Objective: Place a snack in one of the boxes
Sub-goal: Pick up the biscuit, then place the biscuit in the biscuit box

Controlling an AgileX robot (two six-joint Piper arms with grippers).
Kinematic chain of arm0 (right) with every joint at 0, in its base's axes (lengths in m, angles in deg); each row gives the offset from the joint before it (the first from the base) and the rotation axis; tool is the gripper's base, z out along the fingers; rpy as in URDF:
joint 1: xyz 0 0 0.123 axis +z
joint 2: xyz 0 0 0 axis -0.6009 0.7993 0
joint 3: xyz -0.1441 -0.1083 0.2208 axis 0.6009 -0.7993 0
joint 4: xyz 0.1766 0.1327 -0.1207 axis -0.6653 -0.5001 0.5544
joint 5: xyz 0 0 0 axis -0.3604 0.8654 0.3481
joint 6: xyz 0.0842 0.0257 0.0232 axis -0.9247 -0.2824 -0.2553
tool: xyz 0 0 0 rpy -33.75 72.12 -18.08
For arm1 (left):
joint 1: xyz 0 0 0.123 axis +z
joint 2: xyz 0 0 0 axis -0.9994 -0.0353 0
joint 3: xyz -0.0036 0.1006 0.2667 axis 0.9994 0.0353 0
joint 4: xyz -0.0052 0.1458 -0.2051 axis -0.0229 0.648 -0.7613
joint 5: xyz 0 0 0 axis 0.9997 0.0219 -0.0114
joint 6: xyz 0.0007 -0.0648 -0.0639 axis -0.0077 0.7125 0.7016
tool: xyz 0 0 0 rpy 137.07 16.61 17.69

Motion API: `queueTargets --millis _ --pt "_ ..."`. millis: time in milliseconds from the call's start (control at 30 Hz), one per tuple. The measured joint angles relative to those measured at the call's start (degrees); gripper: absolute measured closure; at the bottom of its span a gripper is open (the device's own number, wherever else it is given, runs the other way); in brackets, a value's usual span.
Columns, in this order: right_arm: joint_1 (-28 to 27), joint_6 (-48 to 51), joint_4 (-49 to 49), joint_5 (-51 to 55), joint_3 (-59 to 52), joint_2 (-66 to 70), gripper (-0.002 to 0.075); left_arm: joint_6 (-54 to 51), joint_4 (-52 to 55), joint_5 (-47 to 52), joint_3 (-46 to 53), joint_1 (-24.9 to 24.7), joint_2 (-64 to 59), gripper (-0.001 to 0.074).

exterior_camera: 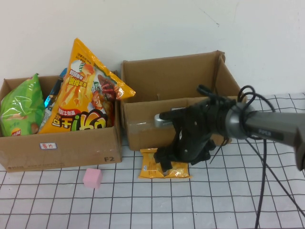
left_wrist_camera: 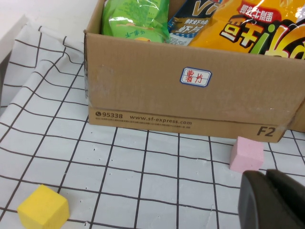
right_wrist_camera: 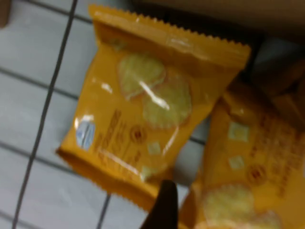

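Right now the right gripper (exterior_camera: 167, 162) hangs just above the yellow cracker packet (exterior_camera: 164, 168) on the desk (exterior_camera: 214, 200), before the empty box (exterior_camera: 178, 102); it is open. The left gripper (left_wrist_camera: 274, 200) waits farther away.

Right hand (exterior_camera: 167, 164) low over snack packets (exterior_camera: 164, 167), right box (exterior_camera: 143, 126) wall just behind; left hand (left_wrist_camera: 274, 200) over open cloth
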Motion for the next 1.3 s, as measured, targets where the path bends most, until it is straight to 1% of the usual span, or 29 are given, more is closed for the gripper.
queueTargets --millis 267,367,467,533,600,633,800,933,1100,1233,1300 --pt "1.63 -1.93 0.67 -3.20 0.18 3.38 0.0047 0.00 0.00 0.00 0.00 0.00 0.00 0.0736" --pt "1.77 -2.06 0.89 -2.85 0.54 3.74 0.0076 0.00 0.00 0.00 0.00 0.00 0.00 0.0736" --pt "1.77 -2.06 1.54 -2.36 0.54 3.74 0.0152 0.00 0.00 0.00 0.00 0.00 0.00 0.0736" --pt "1.77 -1.84 1.96 -1.63 0.54 3.74 0.0231 0.00 0.00 0.00 0.00 0.00 0.00 0.0736" --pt "1.86 -1.02 2.08 -0.41 0.54 3.74 0.0341 0.00 0.00 0.00 0.00 0.00 0.00 0.0736" --pt "1.86 -0.70 2.08 0.09 0.54 3.61 0.0375 0.00 0.00 0.00 0.00 0.00 0.00 0.0736" --pt "3.45 0.68 3.06 3.72 -2.81 0.03 0.0380 0.00 0.00 0.00 0.00 0.00 0.00 0.0736" --pt "5.09 0.91 3.06 1.43 -8.91 -6.62 0.0380 0.00 0.00 0.00 0.00 0.00 0.00 0.0736" --pt "6.21 0.91 3.06 -9.25 -17.65 -17.83 0.0381 0.00 0.00 0.00 0.00 0.00 0.00 0.0736" --pt "5.69 0.91 4.89 -20.04 -19.00 -22.76 0.0382 0.00 0.00 0.00 0.00 0.00 0.00 0.0736" --pt "4.48 0.91 6.34 -26.00 -18.36 -23.86 0.0382 0.00 0.00 0.00 0.00 0.00 0.00 0.0736"
